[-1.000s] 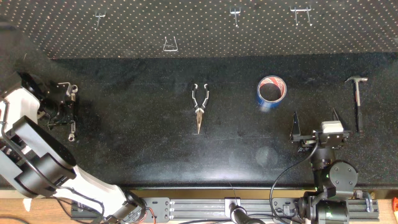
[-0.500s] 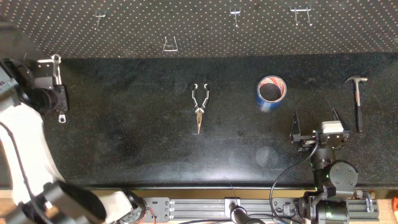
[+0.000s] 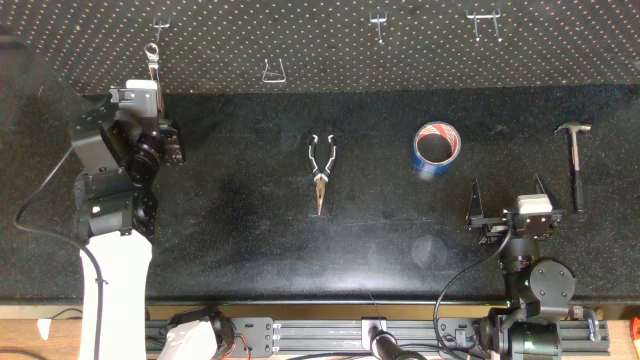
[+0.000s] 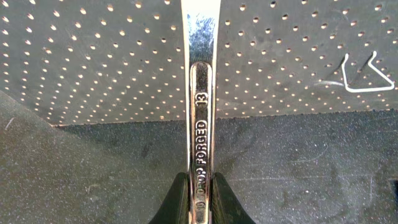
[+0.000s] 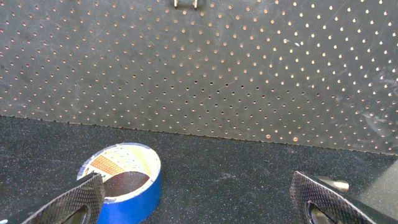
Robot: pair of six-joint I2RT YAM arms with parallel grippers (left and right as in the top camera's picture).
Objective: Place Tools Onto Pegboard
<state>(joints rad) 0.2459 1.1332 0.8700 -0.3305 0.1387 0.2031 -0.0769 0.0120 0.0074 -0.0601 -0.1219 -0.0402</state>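
Observation:
My left gripper [image 3: 151,84] is shut on the shaft of a silver wrench [image 3: 152,52], held up against the pegboard [image 3: 300,45] just below the far-left hook [image 3: 160,30]. Seen from the left wrist, the wrench [image 4: 200,93] runs straight out from the left gripper [image 4: 200,190] over the board's lower edge. White-handled pliers [image 3: 321,172] lie mid-table. A blue tape roll [image 3: 436,147] and a hammer [image 3: 574,160] lie to the right. My right gripper [image 3: 510,200] stands open near the table's front, in front of the tape roll [image 5: 121,177].
A triangular wire hook [image 3: 274,72] hangs low on the board, also seen as a triangular wire hook [image 4: 367,74] from the left wrist. Two more hooks [image 3: 378,20] [image 3: 484,20] sit along the top. The black mat [image 3: 230,210] is bare between the tools.
My left arm has swung from the table's left edge up and rightward, carrying the wrench to the pegboard by the left hook. The right arm has not moved.

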